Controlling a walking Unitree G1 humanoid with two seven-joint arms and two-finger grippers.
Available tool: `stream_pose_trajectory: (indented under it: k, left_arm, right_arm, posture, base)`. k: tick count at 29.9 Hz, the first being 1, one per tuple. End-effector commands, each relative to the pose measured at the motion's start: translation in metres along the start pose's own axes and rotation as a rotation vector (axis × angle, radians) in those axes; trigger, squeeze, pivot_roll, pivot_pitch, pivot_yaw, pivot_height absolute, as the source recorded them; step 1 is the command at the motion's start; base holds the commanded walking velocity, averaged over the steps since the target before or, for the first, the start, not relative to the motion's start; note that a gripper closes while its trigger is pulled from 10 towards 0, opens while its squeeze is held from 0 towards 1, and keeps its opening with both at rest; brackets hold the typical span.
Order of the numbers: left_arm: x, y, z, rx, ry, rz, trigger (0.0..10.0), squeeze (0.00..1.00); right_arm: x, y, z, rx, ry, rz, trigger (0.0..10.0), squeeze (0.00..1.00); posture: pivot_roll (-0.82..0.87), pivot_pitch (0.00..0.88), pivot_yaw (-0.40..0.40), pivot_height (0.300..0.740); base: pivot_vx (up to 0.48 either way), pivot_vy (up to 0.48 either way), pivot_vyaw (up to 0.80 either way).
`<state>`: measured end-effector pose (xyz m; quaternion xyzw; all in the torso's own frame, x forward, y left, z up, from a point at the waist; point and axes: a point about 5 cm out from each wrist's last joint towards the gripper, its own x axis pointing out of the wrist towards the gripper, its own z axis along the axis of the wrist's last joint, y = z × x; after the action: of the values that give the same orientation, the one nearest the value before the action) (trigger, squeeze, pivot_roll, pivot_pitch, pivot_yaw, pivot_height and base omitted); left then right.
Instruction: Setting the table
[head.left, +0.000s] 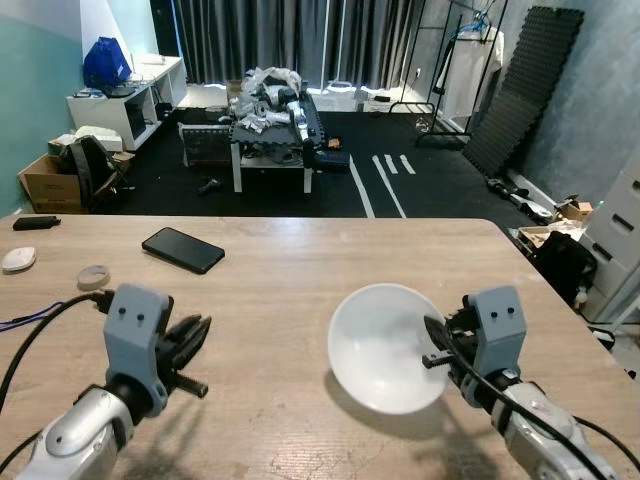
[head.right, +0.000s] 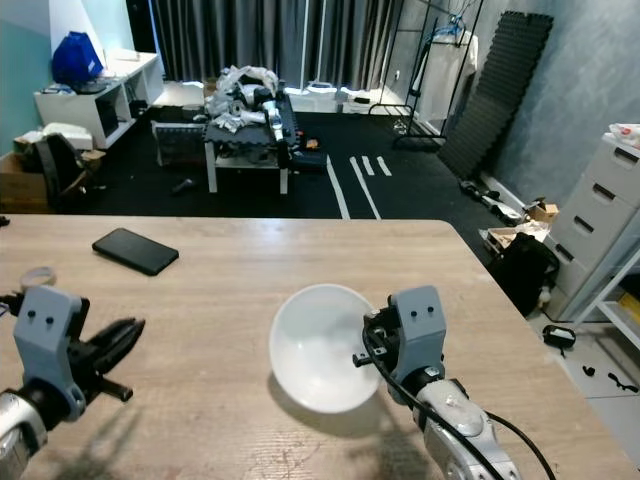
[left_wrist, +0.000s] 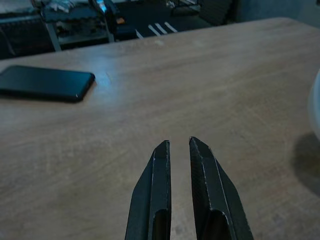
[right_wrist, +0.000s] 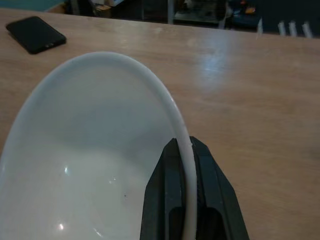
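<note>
- Bowl (head.left: 385, 345): smooth glossy white, round, tilted above the pale wood-grain table (head.left: 300, 270), its rim clamped between my right gripper (right_wrist: 186, 150) fingers.
- Left gripper (left_wrist: 179, 145) hovers low over the table, fingers a narrow slit apart, holding nothing.
- Flat black phone (head.left: 183, 249) lies near the far left edge.
- Beyond: dark floor, cluttered low bench (head.left: 272, 130).

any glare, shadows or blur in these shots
Left eye view: sharp, with a soft shadow under the tilted bowl on the table. Left wrist view: dim, with glare on the wood near the phone. Right wrist view: small highlights inside the bowl; the right gripper close up is slightly soft.
</note>
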<state>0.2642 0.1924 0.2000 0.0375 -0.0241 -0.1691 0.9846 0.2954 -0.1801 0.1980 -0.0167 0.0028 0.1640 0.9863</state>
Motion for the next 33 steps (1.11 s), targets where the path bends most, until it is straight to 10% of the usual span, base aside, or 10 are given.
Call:
stream_pose_trajectory:
  k: [1,10,33]
  left_arm:
    - [-0.004,-0.007,-0.003,-0.002,0.022,-0.042,10.0,0.00]
    - [-0.004,-0.013,-0.005,0.001,0.031,-0.046,10.0,0.00]
    - [-0.007,-0.014,-0.004,0.007,0.028,-0.015,10.0,0.00]
  right_arm:
    - [-0.002,0.001,0.013,0.016,0.042,0.125,10.0,0.00]
    - [0.019,0.012,0.002,0.243,0.257,0.244,10.0,0.00]
    - [0.068,0.088,0.007,0.094,0.312,0.561,10.0,0.00]
  posture:
    - [0.04,0.092,0.050,0.740]
    - [0.06,0.098,0.026,0.740]
    - [0.11,0.107,0.006,0.740]
  base:
    - [0.000,0.000,0.00]
    - [0.000,0.000,0.00]
    - [0.000,0.000,0.00]
